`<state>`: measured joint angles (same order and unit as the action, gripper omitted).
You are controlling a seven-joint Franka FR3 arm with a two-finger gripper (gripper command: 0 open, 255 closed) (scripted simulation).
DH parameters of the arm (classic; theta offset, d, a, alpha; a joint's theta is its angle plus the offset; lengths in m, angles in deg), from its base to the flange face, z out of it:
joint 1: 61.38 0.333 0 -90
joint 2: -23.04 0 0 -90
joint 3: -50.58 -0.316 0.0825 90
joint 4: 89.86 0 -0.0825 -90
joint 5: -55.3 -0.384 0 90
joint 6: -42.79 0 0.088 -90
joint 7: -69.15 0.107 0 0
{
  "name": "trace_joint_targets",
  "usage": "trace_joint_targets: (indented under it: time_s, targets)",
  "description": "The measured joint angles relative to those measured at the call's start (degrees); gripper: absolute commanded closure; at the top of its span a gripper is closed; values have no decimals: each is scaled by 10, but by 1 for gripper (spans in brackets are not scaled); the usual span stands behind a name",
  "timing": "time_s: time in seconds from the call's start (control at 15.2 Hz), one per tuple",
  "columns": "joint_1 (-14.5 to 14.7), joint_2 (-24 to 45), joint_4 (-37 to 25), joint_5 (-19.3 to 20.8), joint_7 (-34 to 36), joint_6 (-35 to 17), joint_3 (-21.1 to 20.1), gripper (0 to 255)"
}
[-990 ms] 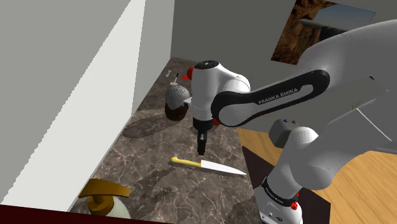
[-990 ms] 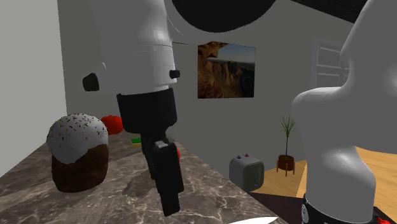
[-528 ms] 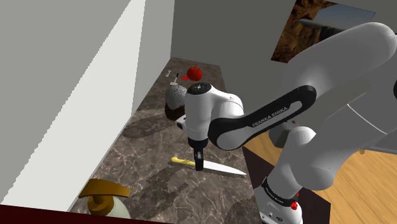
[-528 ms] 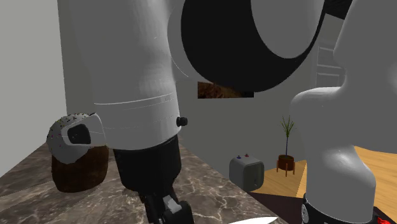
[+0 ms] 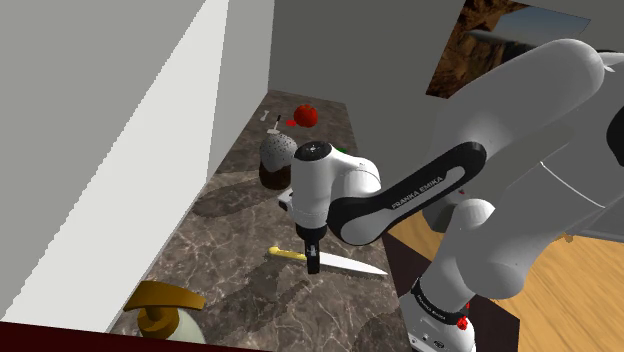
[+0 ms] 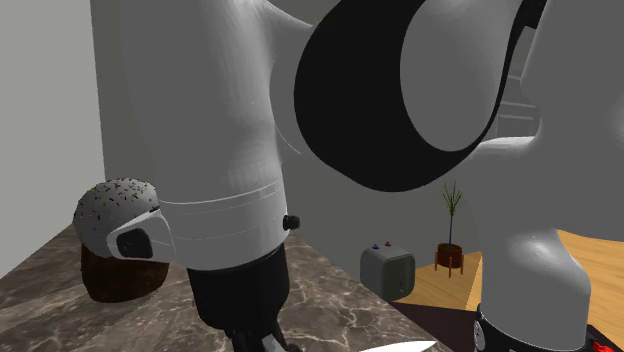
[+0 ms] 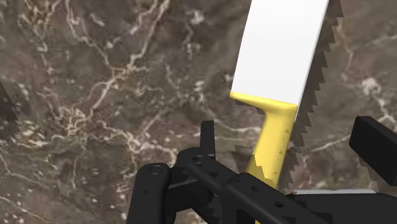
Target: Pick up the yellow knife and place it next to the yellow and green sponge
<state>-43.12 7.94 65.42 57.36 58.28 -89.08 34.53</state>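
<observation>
Pincer (image 7: 289, 135) down low over the dark marbled counter (image 7: 95, 95), fingers (image 7: 375, 143) spread wide, released, gripping nothing. Knife (image 7: 278, 76) lies flat on the counter right beneath it, yellow handle sitting between the two fingers with a gap on either side, white blade running out ahead past the fingertips. Sprinkled cake (image 5: 277, 158) stands well beyond the pincer toward the back wall, and a red fruit (image 5: 305, 115) sits farther back again.

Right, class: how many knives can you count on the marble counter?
1. The yellow-handled knife lies flat on the counter, directly under the end effector. The arm could hide others.
</observation>
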Motion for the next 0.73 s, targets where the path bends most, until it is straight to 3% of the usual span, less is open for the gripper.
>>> trace_joint_targets:
  time_s: [0.2,0.26,0.73]
  targets:
    - [0,0,0,0,0,-1,0,0]
    - [0,0,0,0,0,-1,0,255]
    - [0,0,0,0,0,-1,0,255]
